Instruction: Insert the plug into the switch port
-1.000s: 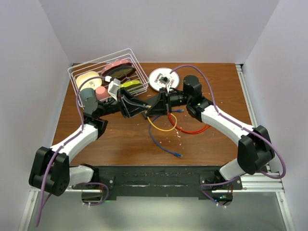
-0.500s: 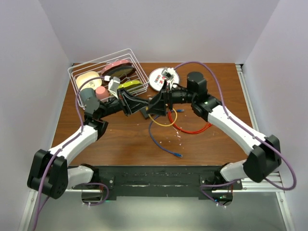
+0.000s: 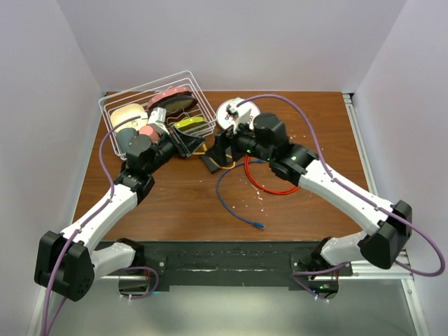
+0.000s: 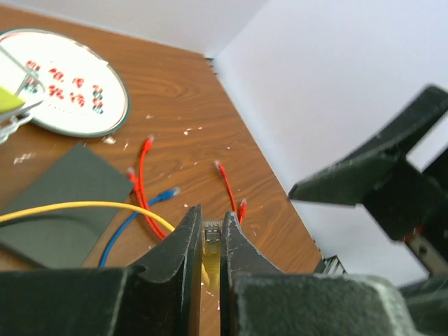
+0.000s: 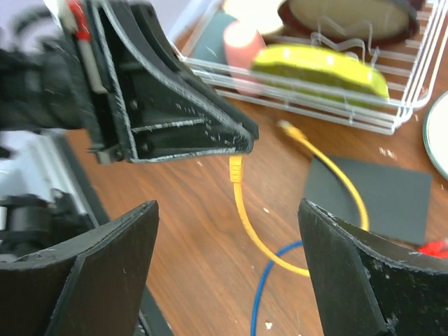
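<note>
The left gripper (image 4: 211, 220) was clamped on the yellow plug (image 4: 211, 236), whose end stuck out just past the fingertips. The plug hung above the table (image 3: 175, 203), clear of the wood and apart from the switch (image 4: 56, 210). A yellow cable (image 5: 245, 217) ran down from the plug, curved over the table and ended in a second plug lying by the switch's edge.

The switch lay flat near the middle of the table, just beside the plate (image 4: 63, 91). In the top view the grippers hid most of it.

The right gripper (image 5: 227, 206) faced the left one, close to it, with its jaws wide apart and nothing between them.

A red cable (image 3: 273, 183) looped on the table near the switch, on its right. A blue cable (image 3: 234, 203) trailed toward the near edge. A wire rack (image 3: 154, 105) holding dishes stood at the far left corner.
</note>
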Robot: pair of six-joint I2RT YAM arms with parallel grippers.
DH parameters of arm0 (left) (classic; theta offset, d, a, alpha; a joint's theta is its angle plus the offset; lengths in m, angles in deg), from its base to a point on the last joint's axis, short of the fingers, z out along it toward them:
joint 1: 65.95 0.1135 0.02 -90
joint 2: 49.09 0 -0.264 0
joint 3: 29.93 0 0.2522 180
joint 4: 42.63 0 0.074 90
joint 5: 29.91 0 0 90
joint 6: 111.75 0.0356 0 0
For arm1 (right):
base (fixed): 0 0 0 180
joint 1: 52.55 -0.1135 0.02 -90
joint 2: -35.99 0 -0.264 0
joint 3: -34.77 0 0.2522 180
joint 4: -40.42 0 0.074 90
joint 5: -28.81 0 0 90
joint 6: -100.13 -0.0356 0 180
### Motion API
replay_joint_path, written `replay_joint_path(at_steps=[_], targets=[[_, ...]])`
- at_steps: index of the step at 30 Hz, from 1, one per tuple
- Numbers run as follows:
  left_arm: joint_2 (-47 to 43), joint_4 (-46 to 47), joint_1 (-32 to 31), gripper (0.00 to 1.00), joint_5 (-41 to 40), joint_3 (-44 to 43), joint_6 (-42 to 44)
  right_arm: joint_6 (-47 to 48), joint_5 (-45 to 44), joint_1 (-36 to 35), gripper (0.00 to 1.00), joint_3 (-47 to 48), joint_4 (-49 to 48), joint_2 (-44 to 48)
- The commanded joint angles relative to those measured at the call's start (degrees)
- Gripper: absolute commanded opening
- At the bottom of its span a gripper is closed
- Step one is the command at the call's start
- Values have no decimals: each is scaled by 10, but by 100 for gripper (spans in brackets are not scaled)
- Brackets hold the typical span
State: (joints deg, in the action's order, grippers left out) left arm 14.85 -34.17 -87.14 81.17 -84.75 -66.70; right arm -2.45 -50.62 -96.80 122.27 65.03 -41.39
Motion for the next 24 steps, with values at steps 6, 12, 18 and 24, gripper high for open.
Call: replay_joint_path(at_steps=[6,12,18,24], targets=[[-14,-25,-5,0,-44,-28,-47,35,-102,-30,70,35,14,-44],[-10,-17,-5,0,-38,-29,-50,33,-74,-31,63,33,-14,-62],[-4,-6,-5,0,-32,-29,-52,34,-42,-31,58,46,-20,-85],[-4,-4,-5,0,-29,-29,-53,22,-40,-31,51,42,-35,-102]])
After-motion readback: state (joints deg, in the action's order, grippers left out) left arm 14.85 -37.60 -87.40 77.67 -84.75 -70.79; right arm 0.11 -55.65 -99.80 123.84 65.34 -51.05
